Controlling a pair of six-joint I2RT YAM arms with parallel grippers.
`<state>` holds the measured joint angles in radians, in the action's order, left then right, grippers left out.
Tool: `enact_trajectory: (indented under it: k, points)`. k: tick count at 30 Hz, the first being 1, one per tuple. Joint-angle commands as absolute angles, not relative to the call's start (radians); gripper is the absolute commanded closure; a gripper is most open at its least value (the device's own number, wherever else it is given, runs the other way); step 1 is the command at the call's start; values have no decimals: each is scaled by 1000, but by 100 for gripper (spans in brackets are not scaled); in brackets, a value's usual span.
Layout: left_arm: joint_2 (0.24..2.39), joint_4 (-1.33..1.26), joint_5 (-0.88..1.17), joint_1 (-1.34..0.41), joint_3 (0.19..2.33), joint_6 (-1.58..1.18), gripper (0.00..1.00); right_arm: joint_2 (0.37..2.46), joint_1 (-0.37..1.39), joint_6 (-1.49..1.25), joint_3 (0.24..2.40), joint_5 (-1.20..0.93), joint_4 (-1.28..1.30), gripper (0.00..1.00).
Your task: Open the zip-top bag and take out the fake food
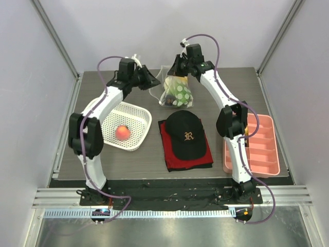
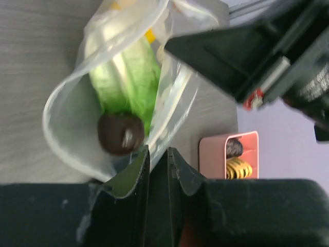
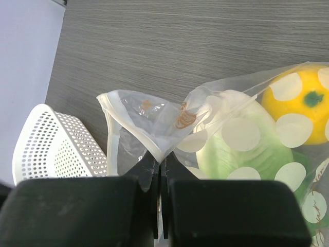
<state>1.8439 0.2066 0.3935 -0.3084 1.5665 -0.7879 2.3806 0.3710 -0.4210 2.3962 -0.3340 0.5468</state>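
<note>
While only right gripper (image 3: pixel 160 157) clamps the bag (image 1: pixel 176 94) rim, cap (image 1: pixel 186 135) crowds its near side; basket (image 1: pixel 138 109) left, tray (image 1: pixel 268 150) right.

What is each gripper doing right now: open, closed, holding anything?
Left gripper: slightly open, holding nothing.
Right gripper: closed, pinching the zip-top bag's edge.

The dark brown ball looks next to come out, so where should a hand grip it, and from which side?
Grip the dark brown ball across its round middle, probably entering through the open mouth of the zip-top bag: it lies just inside the rim, in front of the leafy green vegetable, unblocked.
</note>
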Motion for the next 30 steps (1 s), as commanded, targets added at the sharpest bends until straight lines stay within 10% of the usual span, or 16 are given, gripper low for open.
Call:
enact_trajectory:
  k: [1,12,18,30]
  points:
    - [2007,152,447,-345,1736,-828,80,2322,374,-425,2401,-368,480,98]
    - [2285,522,339,-396,2061,-744,62,2310,374,-431,2401,-374,472,98]
    - [2258,589,362,-408,2015,-652,31,2316,374,-437,2418,-377,466,98]
    - [2296,598,399,-423,1988,-566,28,2345,373,-505,2428,-397,431,98]
